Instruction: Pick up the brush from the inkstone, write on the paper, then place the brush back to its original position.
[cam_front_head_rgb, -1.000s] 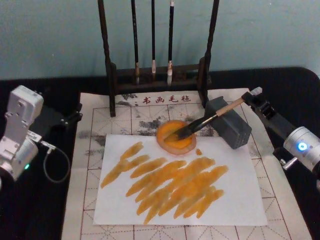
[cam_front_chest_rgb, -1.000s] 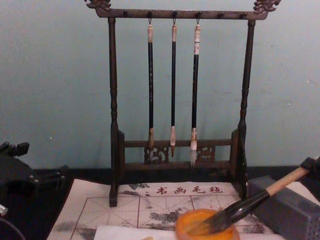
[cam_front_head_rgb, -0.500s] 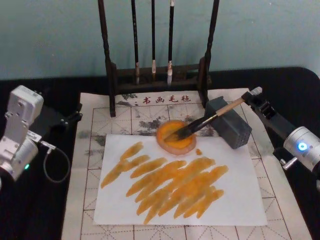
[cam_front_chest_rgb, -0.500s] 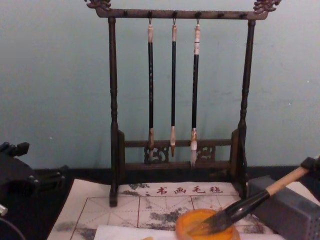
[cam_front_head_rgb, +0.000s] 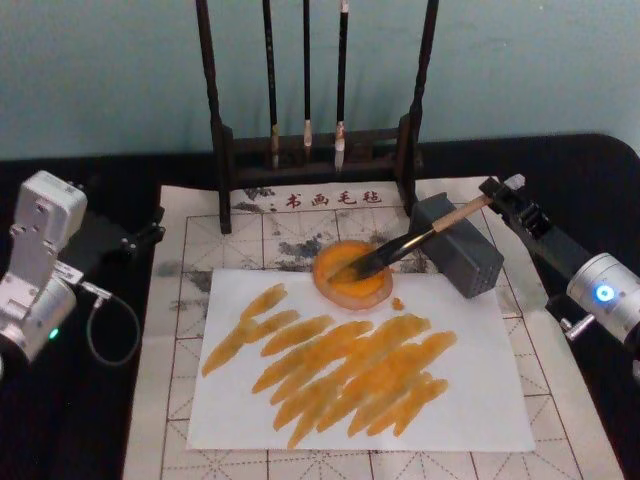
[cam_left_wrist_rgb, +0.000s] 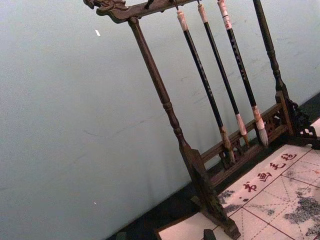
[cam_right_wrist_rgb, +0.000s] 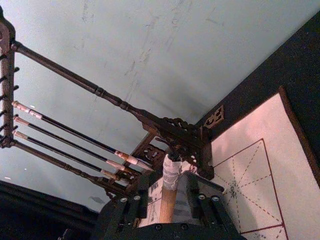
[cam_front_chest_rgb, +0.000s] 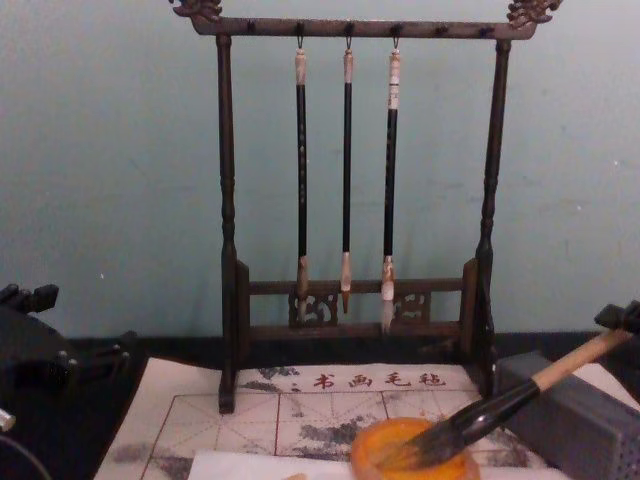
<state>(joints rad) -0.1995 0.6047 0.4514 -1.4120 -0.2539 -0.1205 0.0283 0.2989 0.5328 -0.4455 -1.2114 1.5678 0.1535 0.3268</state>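
In the head view, the large calligraphy brush with pale wood handle and black lower section (cam_front_head_rgb: 400, 245) is lying aslant, its dark tuft resting in the small round orange inkstone (cam_front_head_rgb: 368, 291) at the far edge of the white paper sheet (cam_front_head_rgb: 480, 390), which is carrying orange strokes. The handle is leaning on a grey rectangular block (cam_front_head_rgb: 468, 262) to the right. The right gripper (cam_front_head_rgb: 502, 188) is reaching in from the right over the black tabletop (cam_front_head_rgb: 590, 165), its fingers spread either side of the handle's end and holding nothing. The gridded felt mat (cam_front_head_rgb: 170, 400) is lying bare to the left and near side. The left gripper (cam_front_head_rgb: 140, 238) is sitting parked at the left.

In the chest view, the right gripper (cam_front_chest_rgb: 622, 315) is showing cut off at the right edge, just above the handle tip; the dark wooden brush rack (cam_front_chest_rgb: 227, 200) is standing behind.

In the right wrist view, the black fingers (cam_right_wrist_rgb: 131, 202) are standing apart from the handle (cam_right_wrist_rgb: 168, 197).

In the left wrist view, the rack (cam_left_wrist_rgb: 170, 110) is appearing tilted.
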